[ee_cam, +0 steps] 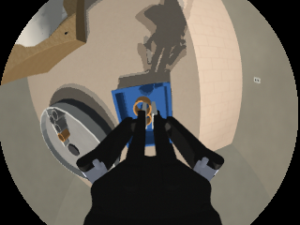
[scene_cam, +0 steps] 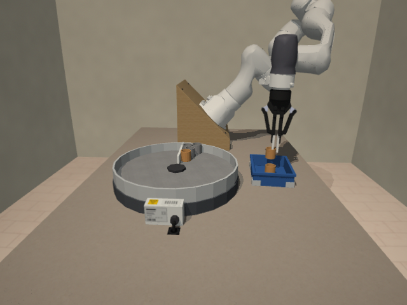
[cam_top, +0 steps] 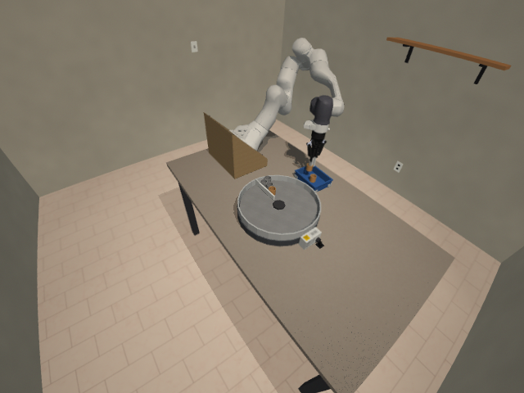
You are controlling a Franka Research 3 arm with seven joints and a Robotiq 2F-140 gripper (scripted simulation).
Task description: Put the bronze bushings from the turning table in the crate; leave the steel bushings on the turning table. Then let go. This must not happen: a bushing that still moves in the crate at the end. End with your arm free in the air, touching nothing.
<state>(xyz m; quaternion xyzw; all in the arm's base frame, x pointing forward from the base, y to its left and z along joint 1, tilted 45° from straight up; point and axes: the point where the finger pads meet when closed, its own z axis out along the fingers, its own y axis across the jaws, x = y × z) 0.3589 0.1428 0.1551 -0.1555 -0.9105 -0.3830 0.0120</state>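
Note:
My gripper [cam_top: 312, 163] [scene_cam: 275, 147] [ee_cam: 149, 107] is shut on the wall of a bronze bushing [cam_top: 309, 168] [scene_cam: 269, 153] [ee_cam: 136, 109], held upright just above the rear part of the blue crate [cam_top: 320, 185] [scene_cam: 273, 180] [ee_cam: 162, 94]. Another bronze bushing [cam_top: 313, 178] [scene_cam: 269, 168] [ee_cam: 148, 122] stands inside the crate. On the grey turning table [cam_top: 291, 219] [scene_cam: 144, 177] [ee_cam: 87, 142], a bronze bushing [cam_top: 272, 189] [scene_cam: 186, 155] [ee_cam: 64, 136] stands by the white divider, with several steel bushings [cam_top: 268, 179] [scene_cam: 197, 148] behind it, partly hiding each other.
The white divider [cam_top: 265, 189] [scene_cam: 179, 154] stands on the turning table, which has a black hub [cam_top: 278, 205] [scene_cam: 176, 168] [ee_cam: 73, 149]. A white control box [cam_top: 309, 237] [scene_cam: 164, 211] is at its front rim. The wooden arm mount [cam_top: 228, 150] [scene_cam: 197, 124] stands behind the turning table.

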